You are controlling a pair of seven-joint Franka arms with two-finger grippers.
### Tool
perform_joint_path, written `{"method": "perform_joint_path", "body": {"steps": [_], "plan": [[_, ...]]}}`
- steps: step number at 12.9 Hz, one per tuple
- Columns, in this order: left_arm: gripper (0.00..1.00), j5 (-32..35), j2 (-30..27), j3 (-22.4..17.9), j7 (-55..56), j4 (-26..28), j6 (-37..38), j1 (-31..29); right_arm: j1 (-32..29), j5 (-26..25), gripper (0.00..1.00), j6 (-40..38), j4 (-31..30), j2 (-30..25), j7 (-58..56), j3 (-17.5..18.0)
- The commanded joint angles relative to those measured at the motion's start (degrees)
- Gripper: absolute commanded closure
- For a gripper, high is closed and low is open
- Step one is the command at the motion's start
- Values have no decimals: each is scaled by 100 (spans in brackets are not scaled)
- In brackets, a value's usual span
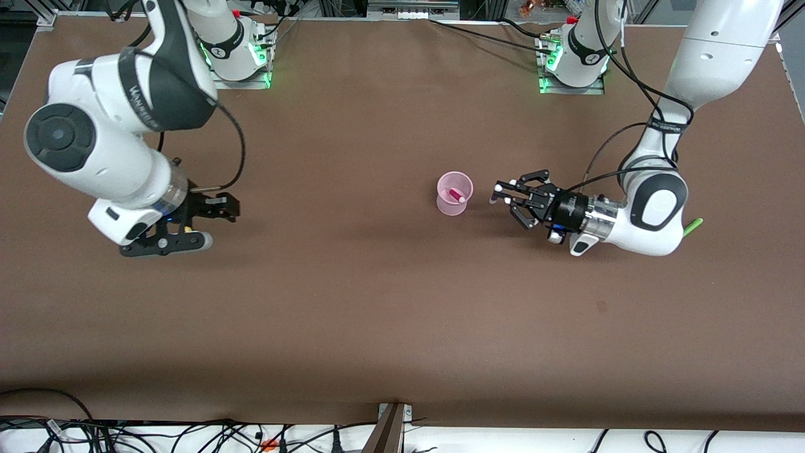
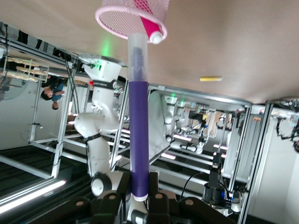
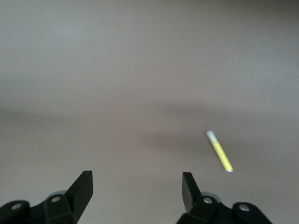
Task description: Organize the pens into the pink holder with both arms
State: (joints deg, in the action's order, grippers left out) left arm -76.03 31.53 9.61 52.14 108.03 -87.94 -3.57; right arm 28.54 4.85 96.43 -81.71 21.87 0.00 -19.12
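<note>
The pink holder was seen standing upright on the brown bench, about midway between the edge by the arms' bases and the edge by the front camera, somewhat toward the left arm's end. A magenta-pink pen was seen inside it, leaning against the rim with its pale tip up.

The left gripper was held just beside the holder, toward the left arm's end of the bench, turned sideways and pointed at the cup. Its jaws were pinched on a purple pen, whose clear capped end was aimed at the holder's rim in the left wrist view.

A light green pen was partly hidden by the left arm's wrist, lying on the bench near that arm's end. A yellow pen was shown lying flat on the bench in the right wrist view and, small, in the left wrist view.

The right gripper was held high over the bench near the right arm's end, well apart from the holder. Its jaws were spread with nothing between them, the yellow pen lying off to one side of them.
</note>
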Motion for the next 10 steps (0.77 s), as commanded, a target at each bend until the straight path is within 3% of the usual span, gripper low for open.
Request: {"method": "perform_joint_path", "body": {"steps": [1, 6, 7, 10], "plan": [[100, -421, -480, 382, -186, 727, -704, -21, 64, 122, 14, 139, -520, -297, -814, -451], [100, -606, -621, 796, -300, 1088, -1225, -21, 64, 113, 9, 850, -1092, -306, -852, -523], [100, -658, -630, 918, -449, 1184, -1391, -29, 64, 104, 3, 807, -1110, -367, -835, -523], [100, -966, -516, 1016, -1151, 1422, -1638, -3, 64, 78, 0, 597, -1093, -534, -835, -549]]}}
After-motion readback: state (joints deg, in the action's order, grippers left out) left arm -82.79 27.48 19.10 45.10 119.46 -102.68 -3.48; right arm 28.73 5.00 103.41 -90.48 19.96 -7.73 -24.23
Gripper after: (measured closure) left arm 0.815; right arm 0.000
